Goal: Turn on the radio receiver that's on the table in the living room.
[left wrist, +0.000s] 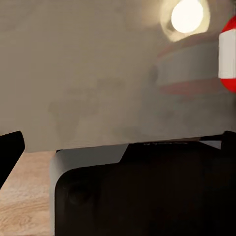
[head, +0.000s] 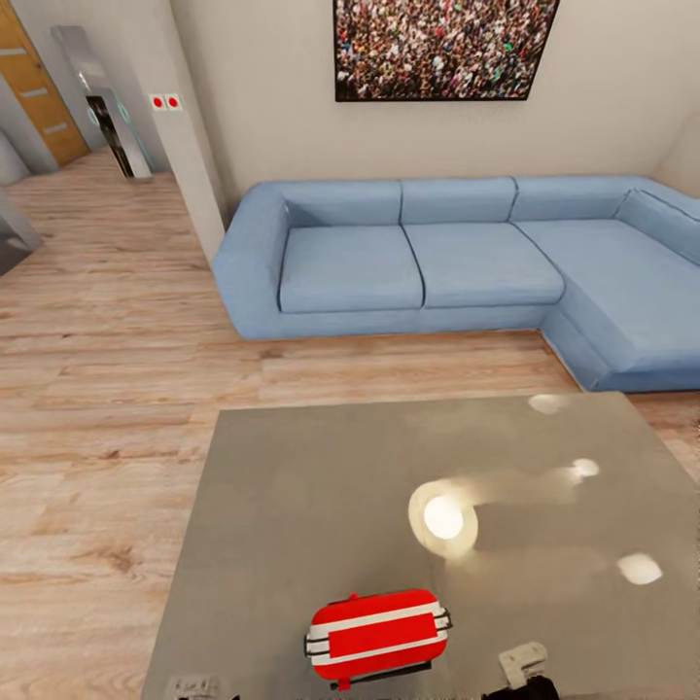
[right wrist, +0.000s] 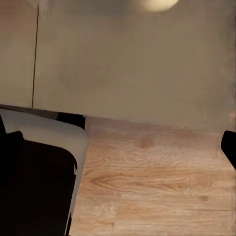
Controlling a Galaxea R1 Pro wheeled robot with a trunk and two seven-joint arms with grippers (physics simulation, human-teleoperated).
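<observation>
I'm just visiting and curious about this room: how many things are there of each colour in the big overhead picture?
Red: 1, the radio receiver
Grey: 1, the table
Blue: 1, the sofa
Multicoloured: 1, the framed crowd picture
Total of the main things: 4

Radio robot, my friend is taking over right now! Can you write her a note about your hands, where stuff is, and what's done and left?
Left and right jaws: both are open. Neither holds anything that I can see.
The radio receiver sits on the near edge of the grey table, close in front of the robot, nothing touching it. Its red-and-white end also peeks into the left wrist view.
The blue sofa stands beyond the table.
Done: the robot has reached the table.
Left: bring an arm to the radio and switch it on.
</observation>
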